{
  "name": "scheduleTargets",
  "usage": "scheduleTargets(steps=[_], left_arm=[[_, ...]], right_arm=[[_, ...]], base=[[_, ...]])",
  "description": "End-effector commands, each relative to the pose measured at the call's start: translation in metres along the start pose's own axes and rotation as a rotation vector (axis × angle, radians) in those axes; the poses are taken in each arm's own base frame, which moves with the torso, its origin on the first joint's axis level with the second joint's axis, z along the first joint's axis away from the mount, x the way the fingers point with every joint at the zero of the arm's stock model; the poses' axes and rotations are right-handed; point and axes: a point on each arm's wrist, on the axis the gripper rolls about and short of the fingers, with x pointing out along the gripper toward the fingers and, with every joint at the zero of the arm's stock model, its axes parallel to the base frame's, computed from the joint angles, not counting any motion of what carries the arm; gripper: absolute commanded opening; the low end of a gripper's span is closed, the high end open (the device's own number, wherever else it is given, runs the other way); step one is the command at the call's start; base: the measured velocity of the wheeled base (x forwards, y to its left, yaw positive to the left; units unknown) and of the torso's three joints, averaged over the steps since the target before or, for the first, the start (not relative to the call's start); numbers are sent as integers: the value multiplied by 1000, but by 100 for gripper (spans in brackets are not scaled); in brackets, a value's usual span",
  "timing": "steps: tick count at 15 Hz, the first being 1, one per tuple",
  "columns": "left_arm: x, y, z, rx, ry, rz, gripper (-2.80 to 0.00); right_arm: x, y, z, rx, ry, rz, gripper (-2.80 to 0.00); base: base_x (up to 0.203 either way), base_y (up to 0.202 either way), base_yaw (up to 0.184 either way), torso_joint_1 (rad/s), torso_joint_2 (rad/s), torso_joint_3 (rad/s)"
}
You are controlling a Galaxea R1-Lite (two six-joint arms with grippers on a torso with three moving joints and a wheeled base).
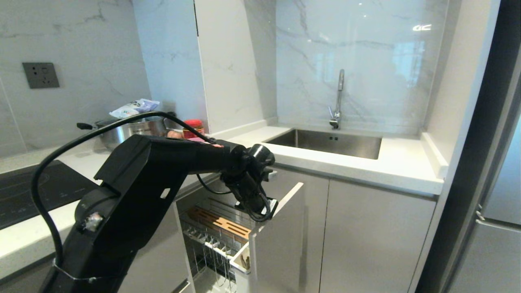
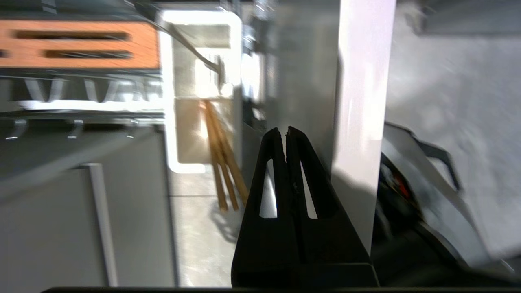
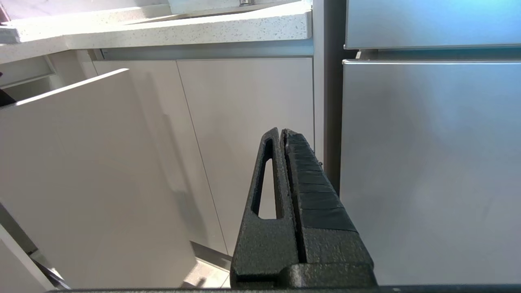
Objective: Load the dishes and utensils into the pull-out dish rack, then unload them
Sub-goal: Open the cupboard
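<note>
The pull-out dish rack (image 1: 202, 241) stands drawn out of the cabinet under the counter. Its slotted wooden strip (image 1: 220, 223) and white cutlery cup (image 1: 240, 260) show in the head view. In the left wrist view the wooden chopsticks (image 2: 222, 162) stand in the cutlery cup (image 2: 169, 101), and a slim silver utensil (image 2: 200, 53) leans in the cup's other compartment. My left gripper (image 1: 260, 215) (image 2: 283, 130) hangs over the rack's front end beside the cup, shut and empty. A sliver of pink (image 1: 198, 139) shows on the counter behind my left arm. The plate is out of view.
The rack's front panel (image 1: 281, 244) rises right beside my left gripper. On the counter stand a steel pot (image 1: 126, 131) and a red-lidded jar (image 1: 193, 126), with the sink (image 1: 325, 142) and tap (image 1: 338, 99) to the right. My right gripper (image 3: 281, 131) is parked, shut, facing the cabinet doors.
</note>
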Motion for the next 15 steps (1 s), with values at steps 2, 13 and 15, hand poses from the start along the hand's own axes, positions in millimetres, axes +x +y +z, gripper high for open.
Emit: scheduleTargets(steps=[2,13,15], left_arm=[[0,-19,-4,22,23,-70,-280],[-6,-63,-11,0,81,-315,-280],[-4,-66,-12,5,88,-316,-280]], right_arm=[[0,0,0,1,-5,0,-280],[0,0,0,1,-5,0,-280],[0,0,0,1,-5,0,-280]], base=[[0,0,0,0,0,0],[0,0,0,0,0,0],[0,0,0,0,0,0]])
